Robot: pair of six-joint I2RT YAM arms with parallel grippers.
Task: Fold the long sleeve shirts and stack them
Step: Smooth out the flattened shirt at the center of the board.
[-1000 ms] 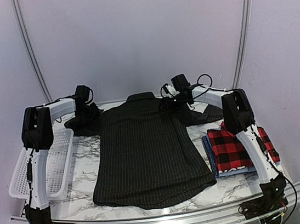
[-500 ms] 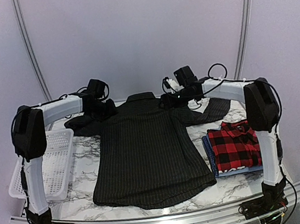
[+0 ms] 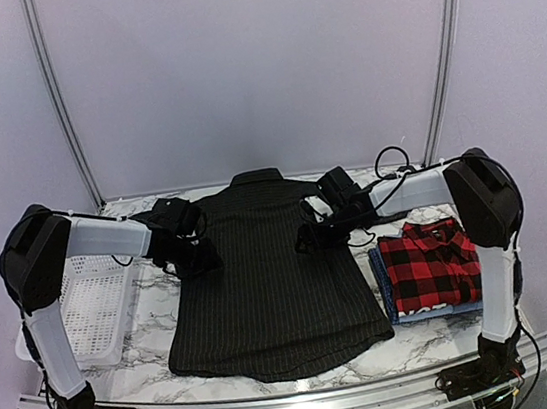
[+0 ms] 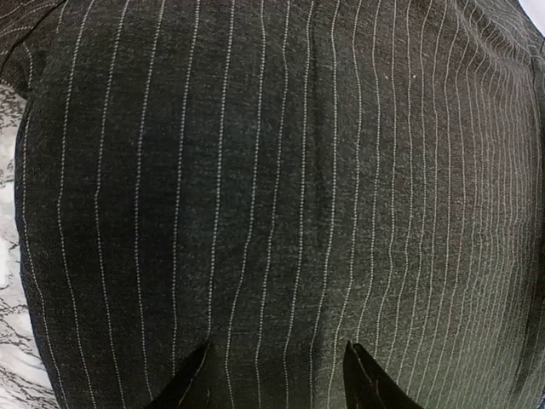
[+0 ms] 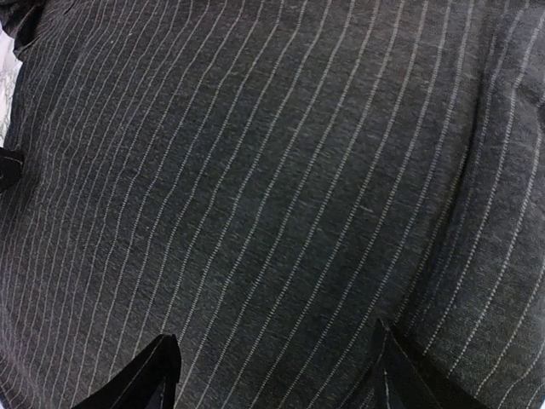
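Pale lilac walls (image 3: 255,66), two curved grey poles (image 3: 60,101), white marble-patterned table (image 3: 417,339)

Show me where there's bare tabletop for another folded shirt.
Bare marble table shows in the strip between the white basket and the black pinstripe shirt, and at the near corners beside its hem. Crowded: the middle, under that shirt with left claw and right claw over it; the right side holds the plaid shirt on the blue shirt.

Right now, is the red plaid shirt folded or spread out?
Folded: the plaid shirt is a compact rectangle, lying on a blue shirt whose edge shows beneath.
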